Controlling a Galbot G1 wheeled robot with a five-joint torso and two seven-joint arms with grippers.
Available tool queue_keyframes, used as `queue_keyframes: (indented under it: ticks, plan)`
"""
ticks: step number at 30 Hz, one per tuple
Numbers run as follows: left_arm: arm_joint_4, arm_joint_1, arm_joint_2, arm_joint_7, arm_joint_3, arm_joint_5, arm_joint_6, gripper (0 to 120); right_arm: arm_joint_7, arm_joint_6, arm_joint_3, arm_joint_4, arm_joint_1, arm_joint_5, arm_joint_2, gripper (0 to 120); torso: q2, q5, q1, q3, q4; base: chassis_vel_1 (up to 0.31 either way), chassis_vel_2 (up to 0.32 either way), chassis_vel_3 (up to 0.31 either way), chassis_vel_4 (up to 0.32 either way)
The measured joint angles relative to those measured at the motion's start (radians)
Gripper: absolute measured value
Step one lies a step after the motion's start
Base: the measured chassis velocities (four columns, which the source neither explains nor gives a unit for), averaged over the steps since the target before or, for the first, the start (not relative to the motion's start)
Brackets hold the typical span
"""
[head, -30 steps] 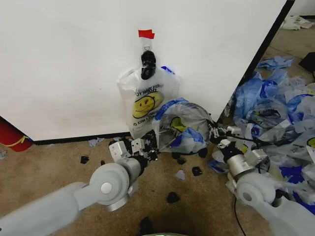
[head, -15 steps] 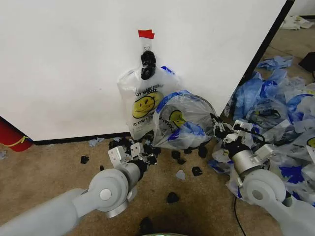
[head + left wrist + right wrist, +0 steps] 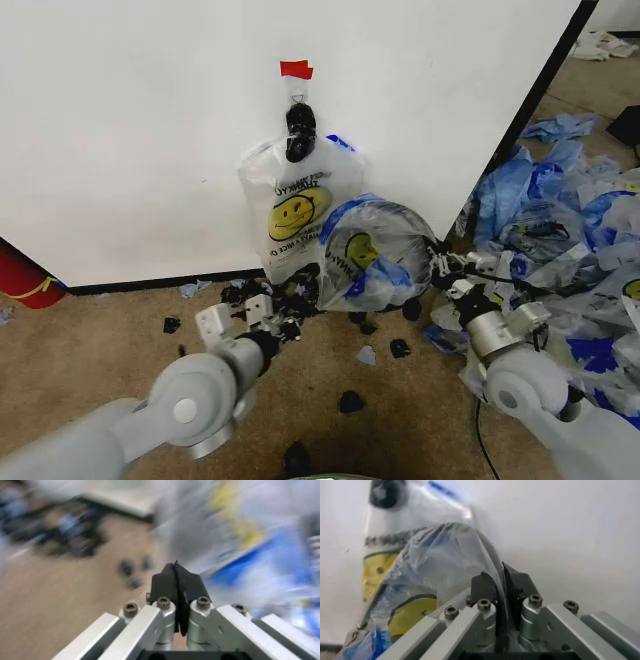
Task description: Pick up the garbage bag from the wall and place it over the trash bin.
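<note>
The garbage bag (image 3: 375,255), clear plastic with a yellow smiley face and blue edges, bulges over a round form on the floor by the wall. The trash bin is hidden under it. My right gripper (image 3: 440,268) is shut on the bag's right edge, and thin film (image 3: 465,566) runs between its fingers (image 3: 499,573). My left gripper (image 3: 288,322) hangs above the carpet to the left of the bag, apart from it, shut on nothing (image 3: 176,567). A second smiley bag (image 3: 295,205) hangs on the wall from a black clip (image 3: 298,130) under red tape.
A heap of blue-and-clear bags (image 3: 570,220) covers the floor on the right, past the wall's black edge (image 3: 530,105). Small black scraps (image 3: 350,402) lie scattered on the carpet. A red cylinder (image 3: 25,280) stands at the far left against the wall.
My left gripper has drawn back left, away from the bag's edge. The bag has settled a little lower over the round form. The right gripper keeps its hold.
</note>
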Motion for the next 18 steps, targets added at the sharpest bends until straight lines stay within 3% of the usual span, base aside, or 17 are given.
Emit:
queue_keyframes:
  ticks: [2, 3, 7, 9, 12, 16, 18]
  plan:
    - [0.003, 0.002, -0.001, 0.098, -0.004, 0.051, -0.022, 8, -0.022, 0.007, -0.008, -0.005, 0.001, -0.018, 0.000, 0, 0.000, 0.0001, 0.000, 0.000, -0.0003, 0.000, 0.000, 0.000, 0.000]
    - [0.003, 0.002, -0.001, 0.098, -0.004, 0.051, -0.022, 8, -0.022, 0.007, -0.008, -0.005, 0.001, -0.018, 0.000, 0, 0.000, 0.0001, 0.000, 0.000, -0.0003, 0.000, 0.000, 0.000, 0.000]
    - [0.046, -0.044, -0.013, 0.307, 0.015, 0.162, -0.088, 28, -0.053, 0.016, -0.020, -0.008, 0.001, -0.044, -0.005, 0, 0.000, 0.0001, 0.000, 0.000, -0.0006, 0.000, 0.000, 0.000, 0.000]
    - [0.054, -0.049, -0.012, 0.337, 0.017, 0.169, -0.095, 30, -0.054, 0.016, -0.021, -0.008, 0.000, -0.045, -0.005, 0, 0.000, 0.0001, 0.000, 0.000, -0.0006, 0.000, 0.000, 0.000, 0.000]
    - [0.085, -0.055, -0.002, 0.500, 0.038, 0.190, -0.114, 45, -0.054, 0.016, -0.023, 0.002, -0.010, -0.046, -0.009, 0, 0.000, 0.0003, 0.000, 0.000, -0.0006, 0.000, 0.000, 0.000, 0.000]
    - [0.102, -0.057, -0.004, 0.578, 0.098, 0.229, -0.106, 59, -0.054, 0.016, -0.022, 0.013, -0.019, -0.045, -0.017, 0, 0.000, 0.0003, 0.000, 0.000, -0.0003, 0.000, 0.000, 0.000, 0.000]
    - [0.106, -0.058, -0.006, 0.580, 0.105, 0.233, -0.106, 62, -0.054, 0.016, -0.021, 0.013, -0.019, -0.044, -0.018, 0, 0.000, 0.0003, 0.000, 0.000, -0.0003, 0.000, 0.000, 0.000, 0.000]
